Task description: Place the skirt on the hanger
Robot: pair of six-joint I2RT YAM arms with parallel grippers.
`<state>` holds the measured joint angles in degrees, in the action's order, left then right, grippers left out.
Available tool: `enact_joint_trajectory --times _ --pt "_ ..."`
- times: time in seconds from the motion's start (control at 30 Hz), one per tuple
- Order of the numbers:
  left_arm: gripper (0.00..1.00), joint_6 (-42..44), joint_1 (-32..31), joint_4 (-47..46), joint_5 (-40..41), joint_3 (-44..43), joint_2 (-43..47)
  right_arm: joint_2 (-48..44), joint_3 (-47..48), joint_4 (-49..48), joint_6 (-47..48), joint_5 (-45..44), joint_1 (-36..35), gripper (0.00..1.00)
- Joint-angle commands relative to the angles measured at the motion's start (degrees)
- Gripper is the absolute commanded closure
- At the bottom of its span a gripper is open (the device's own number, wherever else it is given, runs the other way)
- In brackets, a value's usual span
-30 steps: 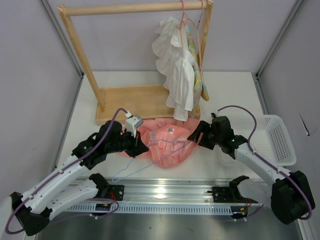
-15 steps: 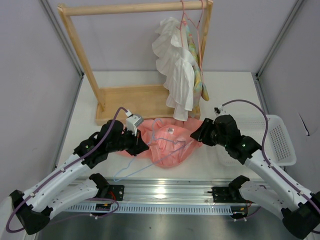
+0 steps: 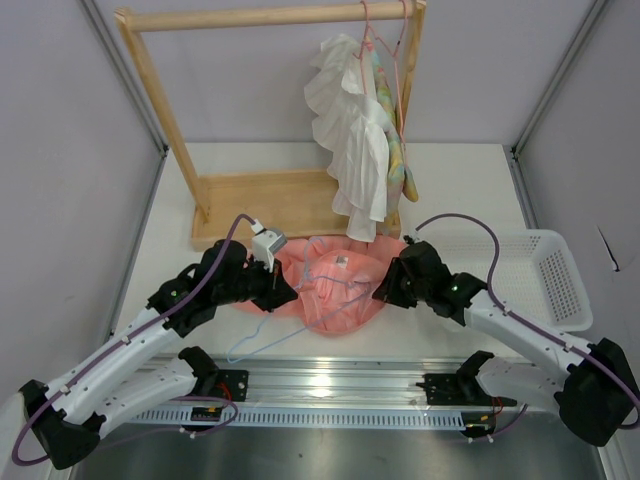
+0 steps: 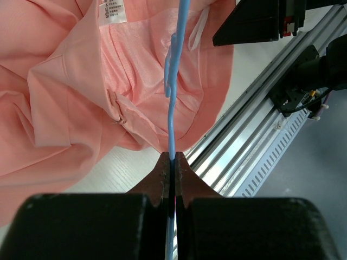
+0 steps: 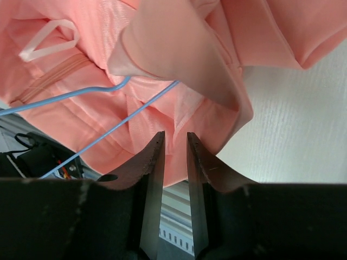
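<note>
Left gripper (image 4: 171,157): clamped tight on the thin light-blue wire hanger (image 4: 169,97), so the wire runs straight out from between the jaws and over the fabric.
Right gripper (image 5: 174,135): jaws only a narrow slit apart, tips right at the edge of the cloth. I can't see anything pinched between them, and the bench shows through the gap.
Skirt: the salmon-pink pleated fabric skirt (image 3: 340,295) is lying bunched up on the white bench (image 3: 470,170), between the two grippers and just in front of the wooden rack's base. Its small white label (image 4: 111,11) faces up inside the waistband.
Hanger: part of the blue wire crosses the top of the skirt, and the rest trails off the skirt's left side towards the metal rail (image 3: 330,385) at the near edge.
Rack: the light wooden clothes rack (image 3: 250,195) stands at the back, with a white ruffled garment (image 3: 350,120) hanging at its right end.
Basket: a white plastic basket (image 3: 560,275) sits on the far right, well apart from the skirt.
</note>
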<state>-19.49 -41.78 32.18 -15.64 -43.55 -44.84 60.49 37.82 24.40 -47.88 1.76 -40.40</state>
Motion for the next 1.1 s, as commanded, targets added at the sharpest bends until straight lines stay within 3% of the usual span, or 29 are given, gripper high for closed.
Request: enact_joint_trajectory --times 0.0,0.3,0.57,0.67,0.83,1.07 --pt "1.00 -0.1 -0.5 -1.5 0.2 -1.9 0.6 0.7 -0.7 -3.3 -0.5 -3.4 -0.4 0.72" --pt "1.00 -0.1 -0.7 -1.5 -0.3 -2.0 0.9 2.9 -1.8 -5.5 -1.0 -5.7 -0.5 0.67" --pt "1.00 0.0 -0.9 -1.3 -0.4 -2.2 1.2 6.0 -1.5 -7.1 -1.3 -7.2 -1.3 0.71" --pt "1.00 0.1 -1.0 -1.2 -0.4 -2.1 1.3 6.1 -1.8 -7.4 -1.8 -7.9 -1.5 0.76" --pt "1.00 0.5 -1.1 -0.7 -0.7 -2.6 1.9 6.1 -0.8 -6.4 -1.7 -8.5 -1.4 0.98" --pt "1.00 3.5 -1.2 0.9 -3.7 -4.5 3.1 2.3 1.4 -1.6 -0.8 -8.8 -1.4 1.00"
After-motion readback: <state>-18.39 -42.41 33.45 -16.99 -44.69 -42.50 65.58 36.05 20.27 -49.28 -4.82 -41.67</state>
